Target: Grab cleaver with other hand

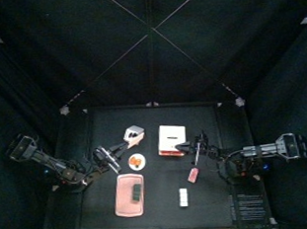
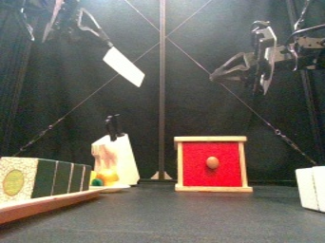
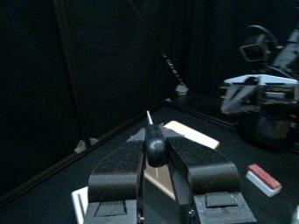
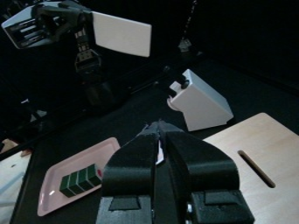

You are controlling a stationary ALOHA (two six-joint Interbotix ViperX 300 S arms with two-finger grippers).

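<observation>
The cleaver's white blade (image 2: pixel 124 66) hangs high over the table's left side, and its black handle (image 3: pixel 152 145) sits between the jaws of my left gripper (image 2: pixel 86 28), which is shut on it. In the right wrist view the cleaver (image 4: pixel 118 33) shows broadside with the left gripper behind it. My right gripper (image 2: pixel 261 59) hovers at about the same height on the right, well apart from the cleaver. Its jaws (image 4: pixel 163 140) are shut with nothing between them.
Below stand a white knife block (image 2: pixel 116 158), a red box in a wooden frame (image 2: pixel 211 163), a pink tray (image 1: pixel 128 195) holding dark green blocks, and a white block (image 2: pixel 311 186) at the right.
</observation>
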